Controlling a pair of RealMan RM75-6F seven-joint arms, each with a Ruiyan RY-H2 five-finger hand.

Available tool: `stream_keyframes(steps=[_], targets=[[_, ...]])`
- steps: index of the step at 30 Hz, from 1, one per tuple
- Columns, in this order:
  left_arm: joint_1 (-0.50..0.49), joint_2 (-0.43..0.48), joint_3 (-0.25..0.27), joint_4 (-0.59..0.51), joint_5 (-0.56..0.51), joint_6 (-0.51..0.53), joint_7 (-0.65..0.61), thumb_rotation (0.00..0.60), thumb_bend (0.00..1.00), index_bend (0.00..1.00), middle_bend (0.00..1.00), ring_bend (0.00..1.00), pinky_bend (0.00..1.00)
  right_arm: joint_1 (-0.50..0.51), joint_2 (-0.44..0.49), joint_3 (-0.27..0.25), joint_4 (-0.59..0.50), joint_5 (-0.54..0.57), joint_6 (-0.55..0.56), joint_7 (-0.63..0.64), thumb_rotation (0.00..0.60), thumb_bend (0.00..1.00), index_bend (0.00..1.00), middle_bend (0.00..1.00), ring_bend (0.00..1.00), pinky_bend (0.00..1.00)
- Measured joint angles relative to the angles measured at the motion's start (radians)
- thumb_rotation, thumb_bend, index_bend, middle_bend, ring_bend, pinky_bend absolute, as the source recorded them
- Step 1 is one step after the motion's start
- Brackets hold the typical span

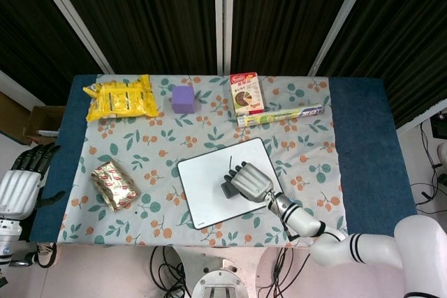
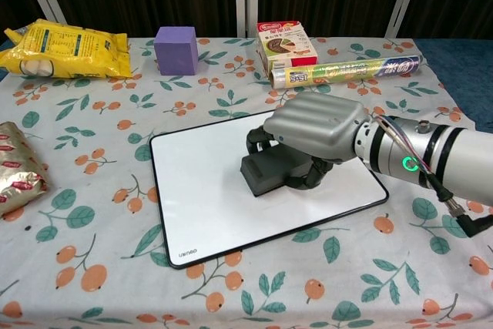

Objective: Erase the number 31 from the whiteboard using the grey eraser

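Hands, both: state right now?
Left hand: open, holding nothing, beside the table edge.
Right hand: holds the grey block eraser on the white rectangular whiteboard.

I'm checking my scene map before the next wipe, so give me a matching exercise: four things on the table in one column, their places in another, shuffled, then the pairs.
Things:
1. grey eraser
2. purple cube
3. yellow snack bag
4. gold foil packet

Places:
A. far left corner of the floral cloth
B. on the whiteboard, held by the right hand
C. left edge of the cloth, nearer the robot
D. far side, between the yellow bag and the snack box

Pairs: 1-B, 2-D, 3-A, 4-C
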Motion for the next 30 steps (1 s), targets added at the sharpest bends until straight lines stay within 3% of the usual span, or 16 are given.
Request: stream_keyframes(steps=[15,30], targets=[[0.004,-0.005,0.001,0.011,-0.003,0.002,-0.015,0.600,0.05,0.11,0.09,0.09,0.17,0.102,-0.156,0.118,0.252,0.109,-0.065,-0.005,0.600,0.29,0.63,0.54,0.51,0.56],[0.008,-0.002,0.001,0.015,0.001,0.010,-0.019,0.600,0.05,0.11,0.09,0.09,0.17,0.166,-0.248,0.155,0.418,0.137,-0.087,0.006,0.600,0.30,0.63,0.54,0.51,0.55]])
